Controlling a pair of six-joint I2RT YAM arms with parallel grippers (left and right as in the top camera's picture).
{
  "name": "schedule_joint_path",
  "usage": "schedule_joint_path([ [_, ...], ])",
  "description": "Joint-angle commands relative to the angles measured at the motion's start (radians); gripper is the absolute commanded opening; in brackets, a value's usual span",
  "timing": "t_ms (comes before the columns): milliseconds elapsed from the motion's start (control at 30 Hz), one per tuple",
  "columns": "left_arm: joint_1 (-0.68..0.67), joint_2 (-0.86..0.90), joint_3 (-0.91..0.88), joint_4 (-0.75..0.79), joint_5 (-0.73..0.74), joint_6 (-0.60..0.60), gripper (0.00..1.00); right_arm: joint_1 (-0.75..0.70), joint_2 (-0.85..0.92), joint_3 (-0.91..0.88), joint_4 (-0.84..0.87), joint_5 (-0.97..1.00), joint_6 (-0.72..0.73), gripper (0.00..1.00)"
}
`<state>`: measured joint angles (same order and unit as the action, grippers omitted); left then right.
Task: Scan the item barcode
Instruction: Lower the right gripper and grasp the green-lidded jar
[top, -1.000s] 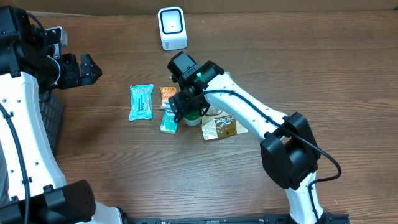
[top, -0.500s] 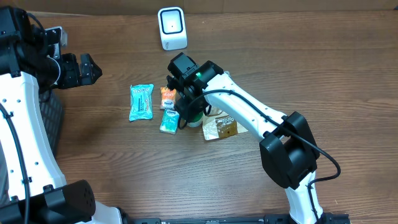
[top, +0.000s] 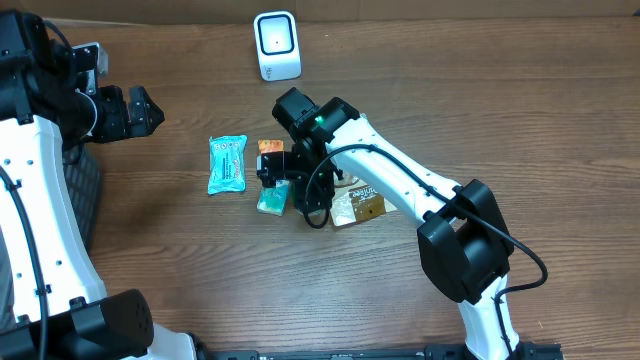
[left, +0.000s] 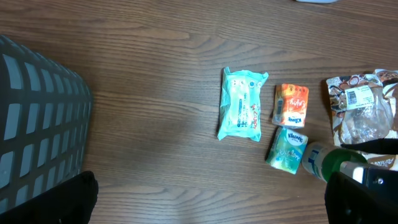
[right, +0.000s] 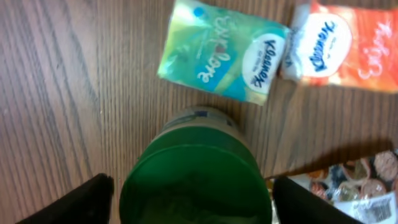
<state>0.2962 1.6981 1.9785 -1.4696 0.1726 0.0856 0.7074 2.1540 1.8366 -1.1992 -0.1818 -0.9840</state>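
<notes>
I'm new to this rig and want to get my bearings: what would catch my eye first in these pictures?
The right pincer hangs open over a green-capped bottle in the middle of the table, a finger on either side of the cap. Beside it lie a green tissue pack, an orange tissue pack and a teal wipes pack; a white scanner stands at the far edge.

Table (top: 500, 100): brown wood.
Basket (left: 37, 118): grey, grid-walled, far left.
Wipes pack (left: 242, 104): teal, flat, mid-table.
Orange tissue pack (left: 290, 105): right of the wipes pack.
Green tissue pack (left: 286, 149): just nearer than the orange tissue pack.
Snack bag (left: 360, 106): farthest right, barcode label up.
</notes>
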Motion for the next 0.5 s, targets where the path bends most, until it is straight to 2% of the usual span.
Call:
schedule_joint_path([
  [0, -0.002, -0.004, 0.013, 0.001, 0.011, 0.019, 1.00, 0.000, -0.024, 0.020, -0.003, -0.019, -0.022, 1.00],
  [67, -0.002, -0.004, 0.013, 0.001, 0.011, 0.019, 0.99, 0.000, -0.045, 0.039, -0.007, -0.019, 0.064, 1.00],
  [167, -0.002, -0.004, 0.013, 0.001, 0.011, 0.019, 1.00, -0.004, -0.071, 0.128, -0.051, 0.014, 0.347, 1.00],
  [200, -0.002, -0.004, 0.013, 0.001, 0.011, 0.019, 0.99, -0.013, -0.075, 0.185, -0.095, 0.050, 0.518, 1.00],
  [267, -0.002, -0.004, 0.013, 0.001, 0.011, 0.019, 0.99, -0.027, -0.076, 0.262, -0.192, 0.103, 0.678, 1.00],
  [367, -0.002, -0.004, 0.013, 0.001, 0.011, 0.019, 0.99, -0.059, -0.077, 0.322, -0.319, 0.113, 0.789, 1.00],
  [467, -0.002, -0.004, 0.013, 0.002, 0.011, 0.019, 1.00, -0.099, -0.076, 0.323, -0.333, 0.089, 0.939, 1.00],
])
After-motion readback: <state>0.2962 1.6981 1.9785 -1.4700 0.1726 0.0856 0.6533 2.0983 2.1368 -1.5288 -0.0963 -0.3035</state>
